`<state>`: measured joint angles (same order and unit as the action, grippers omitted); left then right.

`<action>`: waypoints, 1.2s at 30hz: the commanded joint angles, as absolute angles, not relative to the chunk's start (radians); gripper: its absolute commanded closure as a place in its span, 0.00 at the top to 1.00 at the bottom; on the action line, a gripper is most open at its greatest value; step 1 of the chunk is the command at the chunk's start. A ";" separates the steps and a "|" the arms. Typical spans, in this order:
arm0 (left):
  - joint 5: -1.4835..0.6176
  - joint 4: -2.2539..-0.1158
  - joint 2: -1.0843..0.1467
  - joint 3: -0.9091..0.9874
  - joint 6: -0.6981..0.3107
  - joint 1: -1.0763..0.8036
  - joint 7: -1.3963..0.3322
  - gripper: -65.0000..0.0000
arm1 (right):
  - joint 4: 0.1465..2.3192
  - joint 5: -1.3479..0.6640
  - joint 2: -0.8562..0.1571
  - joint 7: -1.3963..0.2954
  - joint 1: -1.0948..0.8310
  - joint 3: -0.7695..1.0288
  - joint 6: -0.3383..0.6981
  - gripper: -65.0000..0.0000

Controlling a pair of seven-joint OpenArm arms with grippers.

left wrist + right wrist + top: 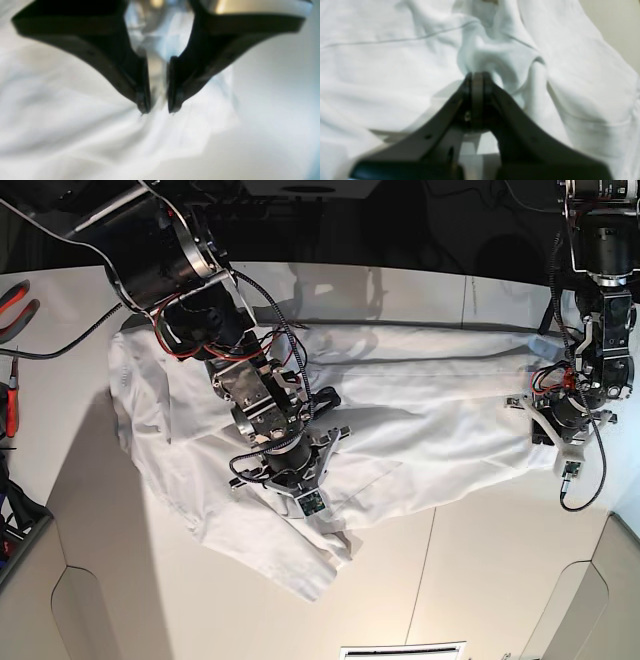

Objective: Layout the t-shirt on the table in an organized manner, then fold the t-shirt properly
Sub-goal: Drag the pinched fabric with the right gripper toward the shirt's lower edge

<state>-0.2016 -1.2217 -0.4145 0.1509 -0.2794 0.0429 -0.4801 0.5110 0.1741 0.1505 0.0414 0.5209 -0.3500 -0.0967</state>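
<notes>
Nearest in our right wrist view, our right gripper [477, 77] has its fingers pressed fully together, pinching a bunched fold of the white t-shirt [420, 415]. The shirt lies spread and wrinkled across the cream table [480, 570]. At its far edge our left gripper [158, 108] holds its fingers narrowly apart, tips over the cloth; whether it grips, we cannot tell.

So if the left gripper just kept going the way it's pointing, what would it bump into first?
Probably the wrinkled white cloth t-shirt: the left gripper points down at it, though whether it already grips the fabric, we cannot tell.
</notes>
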 commanded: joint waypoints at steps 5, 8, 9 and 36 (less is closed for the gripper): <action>-0.184 -1.065 -0.430 0.157 -0.272 0.113 -0.463 0.18 | 0.518 0.177 0.150 0.023 0.540 -0.250 -0.110 0.00; -0.157 -1.034 -0.430 0.157 -0.226 0.122 -0.456 0.18 | 0.518 0.177 0.150 0.023 0.540 -0.183 -0.110 0.00; -0.147 -1.035 -0.430 0.157 -0.212 0.122 -0.452 0.18 | 0.518 0.177 0.149 0.023 0.540 -0.162 -0.110 0.00; -0.274 -1.164 -0.451 0.156 -0.342 0.223 -0.340 0.18 | 0.760 0.097 0.078 0.060 0.540 -0.038 0.109 0.00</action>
